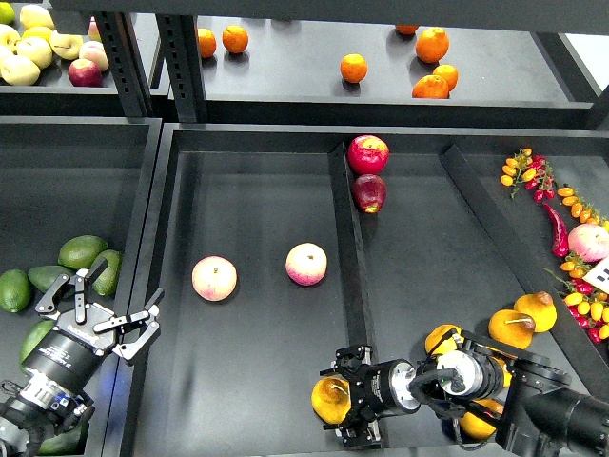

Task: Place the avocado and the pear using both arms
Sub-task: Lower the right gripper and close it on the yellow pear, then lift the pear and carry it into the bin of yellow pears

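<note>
Several dark green avocados (83, 250) lie in the left bin. My left gripper (112, 295) is open and empty, hovering over that bin's right side, just right of the nearest avocado (108, 273). My right gripper (343, 400) is open around a golden-yellow pear (326, 400), with one finger above it and one below. The pear lies at the front of the middle bin, next to the divider. More pears (511, 328) lie in the right bin beside my right arm.
Two round pink-yellow fruits (214, 278) (306, 264) lie in the middle bin. Two red apples (368, 152) sit by the divider (344, 219). Oranges (353, 68) and pale apples (29, 48) are on the back shelf. Peppers and small tomatoes (561, 228) lie at the far right.
</note>
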You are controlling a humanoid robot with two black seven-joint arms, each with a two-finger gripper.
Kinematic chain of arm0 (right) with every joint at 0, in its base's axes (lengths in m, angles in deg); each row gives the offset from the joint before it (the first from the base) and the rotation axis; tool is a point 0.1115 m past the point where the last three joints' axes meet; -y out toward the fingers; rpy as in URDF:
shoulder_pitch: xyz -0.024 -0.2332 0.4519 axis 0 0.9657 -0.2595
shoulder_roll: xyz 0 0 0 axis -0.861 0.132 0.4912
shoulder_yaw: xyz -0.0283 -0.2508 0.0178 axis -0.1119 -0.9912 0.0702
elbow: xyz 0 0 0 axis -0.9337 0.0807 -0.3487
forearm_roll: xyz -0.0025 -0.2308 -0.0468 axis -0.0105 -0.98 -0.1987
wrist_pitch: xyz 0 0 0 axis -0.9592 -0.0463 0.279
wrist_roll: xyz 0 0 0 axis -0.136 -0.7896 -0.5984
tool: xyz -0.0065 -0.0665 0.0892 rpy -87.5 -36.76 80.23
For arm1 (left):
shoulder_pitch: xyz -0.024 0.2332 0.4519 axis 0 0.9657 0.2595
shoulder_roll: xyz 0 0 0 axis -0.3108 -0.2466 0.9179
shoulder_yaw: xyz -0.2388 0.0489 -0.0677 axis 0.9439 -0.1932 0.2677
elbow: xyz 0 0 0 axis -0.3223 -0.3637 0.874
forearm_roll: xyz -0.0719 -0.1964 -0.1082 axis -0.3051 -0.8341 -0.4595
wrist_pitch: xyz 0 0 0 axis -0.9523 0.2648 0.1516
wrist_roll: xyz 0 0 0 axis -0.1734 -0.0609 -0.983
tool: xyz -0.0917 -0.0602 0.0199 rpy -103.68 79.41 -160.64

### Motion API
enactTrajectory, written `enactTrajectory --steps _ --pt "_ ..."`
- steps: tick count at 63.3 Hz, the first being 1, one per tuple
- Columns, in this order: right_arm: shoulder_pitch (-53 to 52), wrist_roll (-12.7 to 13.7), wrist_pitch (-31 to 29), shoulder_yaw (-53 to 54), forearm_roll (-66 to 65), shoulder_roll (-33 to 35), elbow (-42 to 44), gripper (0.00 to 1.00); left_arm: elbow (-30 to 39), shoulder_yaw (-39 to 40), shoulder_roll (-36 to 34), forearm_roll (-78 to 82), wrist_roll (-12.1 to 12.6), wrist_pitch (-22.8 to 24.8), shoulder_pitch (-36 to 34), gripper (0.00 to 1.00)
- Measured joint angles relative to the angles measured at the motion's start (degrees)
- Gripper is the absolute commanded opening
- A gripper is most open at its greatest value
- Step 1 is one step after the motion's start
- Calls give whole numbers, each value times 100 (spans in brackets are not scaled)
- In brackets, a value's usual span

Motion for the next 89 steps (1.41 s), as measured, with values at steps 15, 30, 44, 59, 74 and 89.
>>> enactTrajectory --steps 15,30,44,59,74,89 --pt "0 0 -4 4 -16 -3 39 69 -4 -1 0 8 0 0 0 99" --pt "0 0 -43 12 -54 -4 33 59 -43 -22 0 9 0 0 0 99" --pt "-4 1 -91 97 -148 30 36 44 -54 -27 0 9 0 0 0 99" --pt "11 -2 -147 158 -227 69 18 39 -54 -27 0 7 0 0 0 99" --pt "-21 1 -234 267 -272 70 -11 39 -54 -19 0 1 0 0 0 99" --pt "-99 0 -238 840 -269 60 -110 39 -80 -10 0 1 0 0 0 99"
